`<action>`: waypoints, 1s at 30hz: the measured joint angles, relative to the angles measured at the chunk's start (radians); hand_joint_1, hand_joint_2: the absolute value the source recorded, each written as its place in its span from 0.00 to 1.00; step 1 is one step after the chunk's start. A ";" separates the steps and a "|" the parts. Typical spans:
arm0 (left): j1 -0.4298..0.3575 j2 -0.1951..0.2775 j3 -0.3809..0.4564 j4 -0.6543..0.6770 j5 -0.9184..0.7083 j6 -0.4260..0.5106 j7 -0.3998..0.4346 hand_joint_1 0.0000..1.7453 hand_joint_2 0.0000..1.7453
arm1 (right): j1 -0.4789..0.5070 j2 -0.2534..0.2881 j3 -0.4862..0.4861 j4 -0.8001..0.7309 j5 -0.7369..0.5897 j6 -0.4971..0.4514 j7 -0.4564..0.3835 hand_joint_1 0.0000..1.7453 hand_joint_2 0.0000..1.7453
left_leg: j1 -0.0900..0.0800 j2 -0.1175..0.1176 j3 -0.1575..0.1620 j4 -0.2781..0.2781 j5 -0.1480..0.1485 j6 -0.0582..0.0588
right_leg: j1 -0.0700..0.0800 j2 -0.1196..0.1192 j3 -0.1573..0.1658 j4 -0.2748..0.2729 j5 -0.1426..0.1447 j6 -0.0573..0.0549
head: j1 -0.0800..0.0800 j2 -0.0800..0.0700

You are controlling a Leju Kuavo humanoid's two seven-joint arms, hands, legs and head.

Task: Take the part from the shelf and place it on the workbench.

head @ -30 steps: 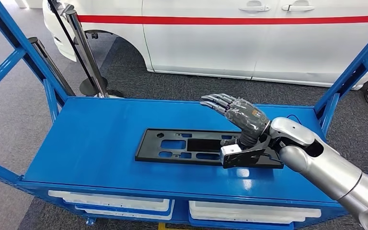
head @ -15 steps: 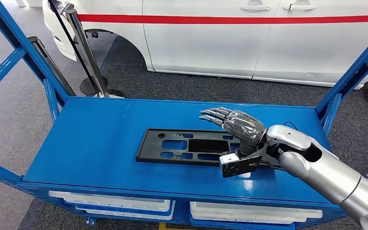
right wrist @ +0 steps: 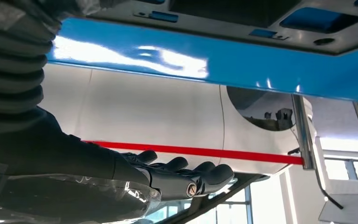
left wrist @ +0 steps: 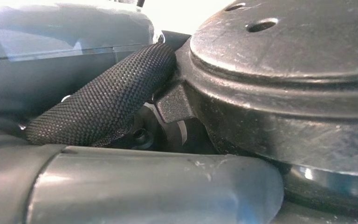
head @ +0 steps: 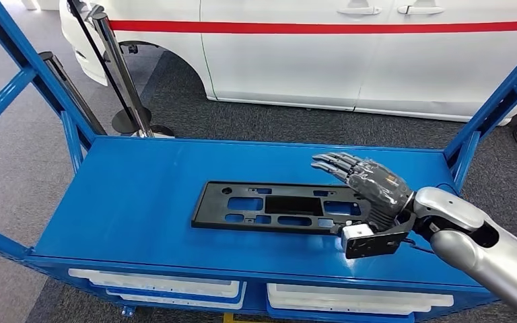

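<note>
Flat on the blue shelf top (head: 128, 202), toward its near edge and right of middle: a long black part (head: 276, 206), a plate with rectangular cut-outs, long side running parallel to the shelf's front edge; over the plate's right end, raised above it: the right hand (head: 370, 188), fingers (head: 333, 162) stretched out straight and close together, pointing away toward the far left, palm down, nothing held; from the lower right, a silver forearm reaching in to it; under the wrist, a small black and white block (head: 370, 241) hanging over the shelf just at the plate's right corner; whether the palm touches the plate, hard to tell. In the right wrist view, the same hand (right wrist: 168, 179) with fingers extended side by side, well apart from the blue surface (right wrist: 223, 65) and the part (right wrist: 242, 18). Left hand's state: cannot tell from the left wrist view, all dark close-up parts. Behind the shelf: a white car (head: 350, 54) with a red stripe, grey carpet floor (head: 13, 161), dark stanchion posts (head: 118, 67) at the far left; beneath the shelf top, white trays (head: 155, 282).
</note>
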 joint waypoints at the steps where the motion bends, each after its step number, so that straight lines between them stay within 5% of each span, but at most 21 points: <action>1: 0.000 0.000 0.000 0.001 0.002 0.000 0.001 0.00 0.00 | 0.013 -0.013 -0.019 -0.016 -0.005 0.001 0.002 0.00 0.00 | 0.000 0.000 0.000 0.000 0.000 0.000 | 0.000 0.000 0.000 0.000 0.000 0.000 | 0.000 0.000; 5: 0.000 0.000 0.000 0.003 0.006 0.000 0.004 0.00 0.00 | 0.061 -0.059 -0.088 -0.077 -0.023 0.031 0.004 0.00 1.00 | 0.000 0.000 0.001 0.000 -0.001 0.000 | 0.000 0.000 0.001 0.000 0.000 0.000 | 0.000 0.000; 16: -0.001 0.001 0.000 0.003 0.009 0.001 0.002 0.00 0.00 | 0.133 -0.119 -0.132 -0.153 0.003 0.105 0.004 0.00 1.00 | 0.000 0.000 0.004 0.000 -0.002 0.000 | 0.000 0.000 0.004 0.000 -0.003 0.001 | 0.000 0.000; 30: -0.004 0.005 0.000 0.010 0.009 0.001 -0.001 0.00 0.00 | 0.181 -0.063 -0.059 -0.112 0.055 0.110 0.007 0.00 1.00 | 0.000 -0.001 0.003 -0.001 -0.003 0.000 | 0.000 -0.001 0.004 0.000 -0.004 0.001 | 0.000 0.000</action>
